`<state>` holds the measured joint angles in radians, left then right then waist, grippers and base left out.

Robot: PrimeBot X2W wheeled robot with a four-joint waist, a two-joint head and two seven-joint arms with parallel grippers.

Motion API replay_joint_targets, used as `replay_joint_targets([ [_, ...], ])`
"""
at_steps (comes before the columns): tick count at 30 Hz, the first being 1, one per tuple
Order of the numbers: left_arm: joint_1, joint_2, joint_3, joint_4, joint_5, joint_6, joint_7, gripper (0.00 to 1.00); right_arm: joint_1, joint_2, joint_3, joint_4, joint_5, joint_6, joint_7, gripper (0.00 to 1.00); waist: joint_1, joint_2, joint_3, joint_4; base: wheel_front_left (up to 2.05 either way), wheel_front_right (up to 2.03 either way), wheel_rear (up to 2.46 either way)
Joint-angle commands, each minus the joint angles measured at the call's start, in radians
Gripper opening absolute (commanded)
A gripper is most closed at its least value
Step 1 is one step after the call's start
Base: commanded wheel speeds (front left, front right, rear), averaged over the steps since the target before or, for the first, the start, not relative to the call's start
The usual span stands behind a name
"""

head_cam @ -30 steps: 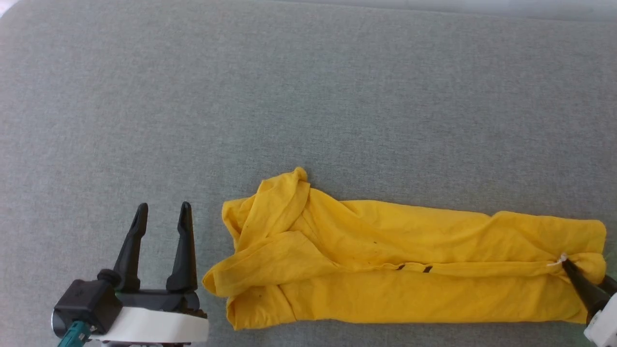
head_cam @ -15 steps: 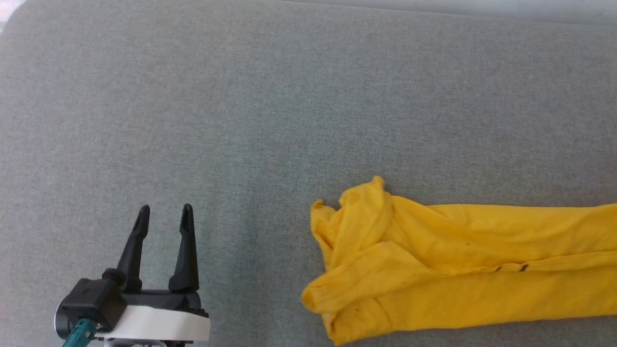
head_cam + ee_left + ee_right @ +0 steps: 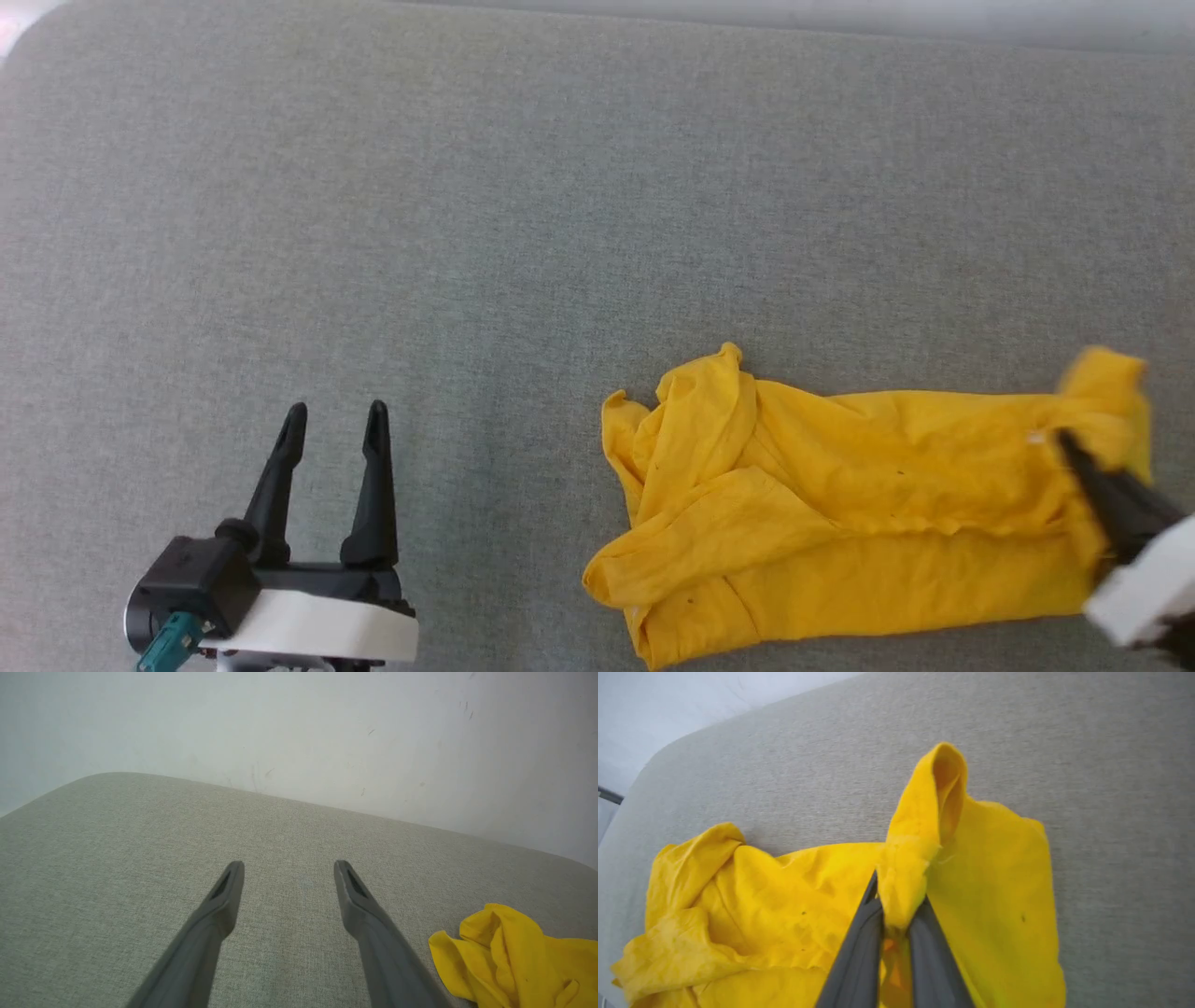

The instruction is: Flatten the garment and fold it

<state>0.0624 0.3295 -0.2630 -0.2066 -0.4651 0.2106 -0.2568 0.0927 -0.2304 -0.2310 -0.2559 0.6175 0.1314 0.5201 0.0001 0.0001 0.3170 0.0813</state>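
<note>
Working over the grey fabric surface, we judge ourselves well into the job. The garment lies on the right half of it as a long, rumpled yellow strip. Its layers are doubled over each other, and we cannot tell sleeves from hem. The garment is already folded lengthwise, and the rest of the folding is left to do.

Our right arm reaches in from the lower right. The right tool has its 2 fingers pressed together on a bunched ridge of cloth at the strip's right end. It holds that ridge raised, so that a loop of fabric stands up above the tips.

Our left arm sits at the lower left, well apart from the cloth. The left tool points up the head view over bare surface, its 2 fingers spread with nothing between them.
</note>
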Motion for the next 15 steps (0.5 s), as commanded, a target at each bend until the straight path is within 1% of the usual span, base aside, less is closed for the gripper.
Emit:
replay_joint_targets([
  [1,-0.017,-0.005,-0.001,0.004,0.001,-0.007,-0.005,1.00,0.008,0.007,0.016,-0.013,0.007,-0.001,0.007,0.00,-0.0001,-0.0001,-0.002,0.002,0.00,0.00,0.00],
  [7,-0.019,-0.010,-0.008,0.019,-0.005,-0.017,-0.005,1.00,-0.004,0.035,0.210,-0.092,0.007,-0.001,0.080,0.00,-0.0001,-0.0001,-0.011,0.016,0.00,0.00,0.00],
  [11,-0.022,-0.014,-0.014,0.030,-0.010,-0.024,-0.005,1.00,-0.034,0.046,0.341,-0.117,0.001,-0.001,0.107,0.00,-0.0001,-0.0001,-0.018,0.029,0.00,0.00,0.00],
  [15,-0.024,-0.018,-0.020,0.039,-0.014,-0.030,-0.005,1.00,-0.069,0.065,0.446,-0.124,-0.007,-0.001,0.120,0.00,-0.0001,-0.0001,-0.021,0.041,0.00,0.00,0.00],
])
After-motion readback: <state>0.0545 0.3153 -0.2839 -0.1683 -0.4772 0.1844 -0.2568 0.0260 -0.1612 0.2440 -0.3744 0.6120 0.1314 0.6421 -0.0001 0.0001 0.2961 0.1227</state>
